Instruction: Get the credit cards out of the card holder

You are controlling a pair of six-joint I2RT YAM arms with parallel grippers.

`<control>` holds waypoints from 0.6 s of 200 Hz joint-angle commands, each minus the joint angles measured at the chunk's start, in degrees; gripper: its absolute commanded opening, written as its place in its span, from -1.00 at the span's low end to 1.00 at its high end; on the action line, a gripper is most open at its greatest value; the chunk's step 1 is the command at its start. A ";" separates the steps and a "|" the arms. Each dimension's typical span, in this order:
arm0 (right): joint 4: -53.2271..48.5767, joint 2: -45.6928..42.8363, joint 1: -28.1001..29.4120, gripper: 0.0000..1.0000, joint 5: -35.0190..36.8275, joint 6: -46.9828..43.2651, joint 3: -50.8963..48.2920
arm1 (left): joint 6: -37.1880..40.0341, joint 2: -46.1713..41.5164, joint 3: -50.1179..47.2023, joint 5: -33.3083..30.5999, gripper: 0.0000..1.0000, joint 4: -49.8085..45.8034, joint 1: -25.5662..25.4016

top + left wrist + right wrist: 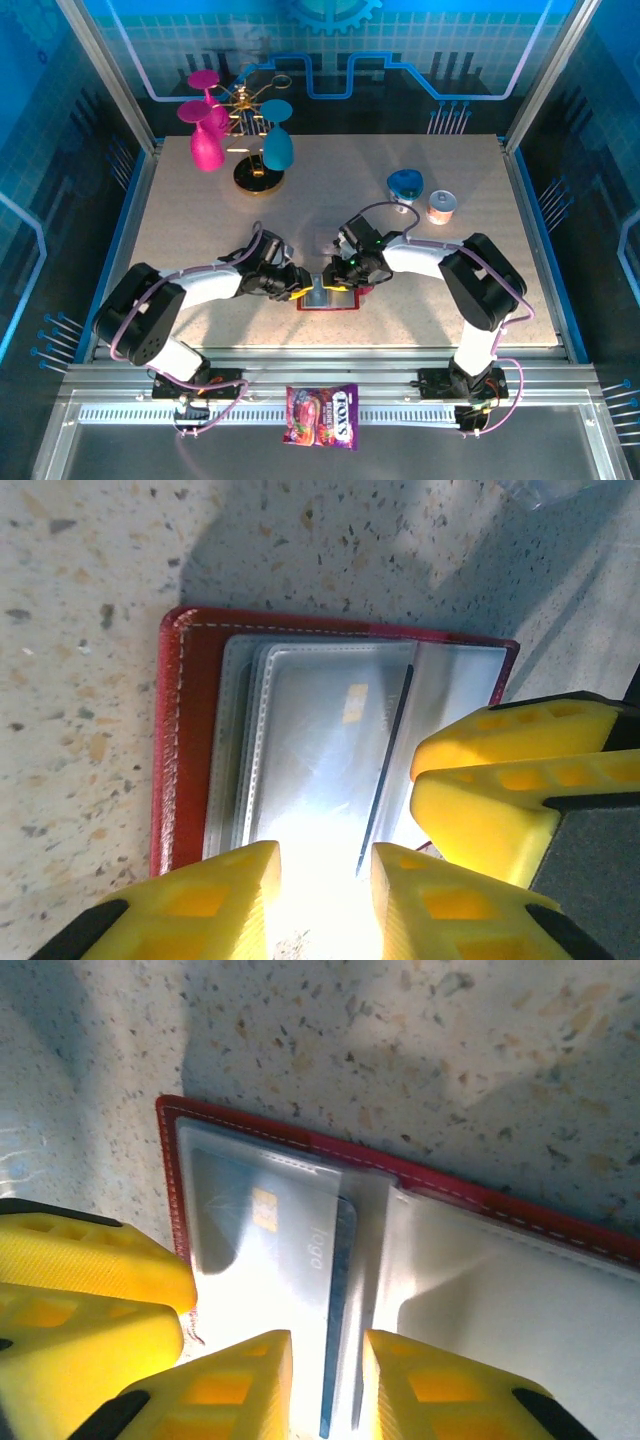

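My left gripper (pixel 325 855) and my right gripper (pixel 327 1345) both have their yellow fingers parted and clamp nothing. Their tips are over the card holder (pixel 327 298). It lies opened flat between them, with a red stitched cover and clear greyish sleeves. A pale blue credit card (pixel 270 1245) with a gold chip is tucked in one sleeve. Beneath it is a speckled beige table (pixel 330 200), and blue printed walls stand around.

From high behind, looking down on the whole surface (pixel 200 220); from both wrists, close over one shared card holder (pixel 170 740), opposite sides.
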 commanded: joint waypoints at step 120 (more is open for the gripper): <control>9.43 1.09 0.34 -0.43 -4.89 7.53 -4.33 | 2.31 2.19 -1.23 -0.91 -0.70 -2.05 1.13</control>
